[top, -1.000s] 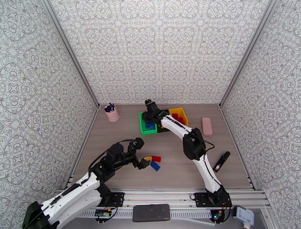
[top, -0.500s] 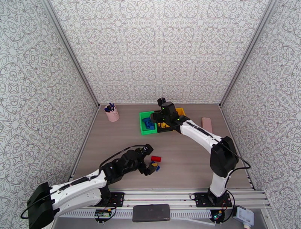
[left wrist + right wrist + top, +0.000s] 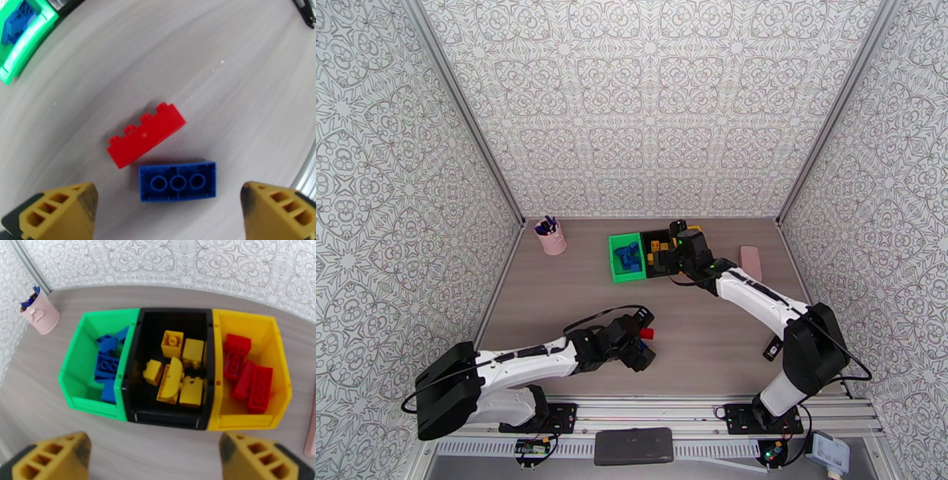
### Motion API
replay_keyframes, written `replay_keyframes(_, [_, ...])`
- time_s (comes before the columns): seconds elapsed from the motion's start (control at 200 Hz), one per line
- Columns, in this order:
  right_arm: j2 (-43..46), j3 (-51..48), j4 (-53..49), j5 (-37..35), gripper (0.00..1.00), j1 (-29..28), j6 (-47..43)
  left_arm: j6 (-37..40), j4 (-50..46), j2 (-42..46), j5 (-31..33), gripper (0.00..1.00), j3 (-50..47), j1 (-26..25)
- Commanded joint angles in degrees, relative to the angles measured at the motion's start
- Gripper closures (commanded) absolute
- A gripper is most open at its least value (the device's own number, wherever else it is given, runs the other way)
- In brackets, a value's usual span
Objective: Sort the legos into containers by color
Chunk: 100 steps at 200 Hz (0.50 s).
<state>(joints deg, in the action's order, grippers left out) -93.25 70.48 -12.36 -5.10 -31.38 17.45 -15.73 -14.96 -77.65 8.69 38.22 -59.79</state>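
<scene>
Two loose bricks lie close to you; the three filled bins stand farther back.
Your left fingers [image 3: 59,205] are spread wide and empty, low over the worktop [image 3: 237,79]. A blue brick [image 3: 177,181] lies underside up between them, with a red brick [image 3: 146,134] just beyond it. Farther off, your right fingers [image 3: 51,457] gape empty before the green bin [image 3: 75,370] of blue, the black bin [image 3: 166,419] of yellow and the yellow bin [image 3: 282,374] of red. A pink cup [image 3: 39,313] stands beyond, to the left.
</scene>
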Motion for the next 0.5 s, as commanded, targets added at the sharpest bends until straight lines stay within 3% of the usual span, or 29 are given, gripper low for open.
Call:
replay_keyframes(0.0, [1.0,-0.22,0.67,0.56,0.11,0.26,-0.84,-2.88,-3.3,-3.45,-0.65,0.0,2.58,0.29])
replay_keyframes(0.405, [1.05,-0.4,0.76,0.07,0.11,0.49,-1.01,-2.27,-7.58,-13.23,-4.58,0.01,8.11,1.45])
replay_keyframes(0.495, [1.2,-0.62,0.76,0.07,0.11,0.6,-0.99,-2.3,-8.07,-14.18,-4.56,0.05,8.54,1.53])
